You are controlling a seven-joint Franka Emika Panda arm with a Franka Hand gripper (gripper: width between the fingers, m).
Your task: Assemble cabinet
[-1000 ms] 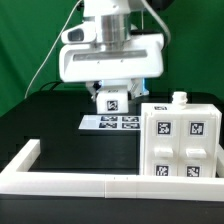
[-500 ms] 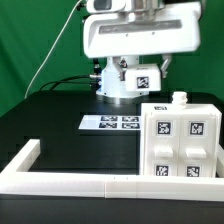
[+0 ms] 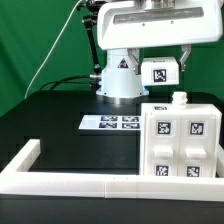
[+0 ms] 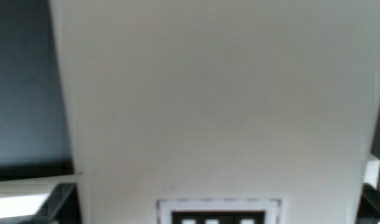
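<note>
White panel [image 3: 160, 72] hangs high over the worktop, pinched in the gripper [image 3: 160, 57], jaws pressed onto it, tag facing out. It fills the wrist view. The cabinet [image 3: 180, 142] sits by the near edge, in the corner at the exterior view's right, just inside the frame [image 3: 70, 181]. That height, I'd say, is to clear the peg [image 3: 179, 97] on top.

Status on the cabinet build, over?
End effector shut on tagged white piece, held aloft. Cabinet body on table, below it, apart. Nothing seen between them.
</note>
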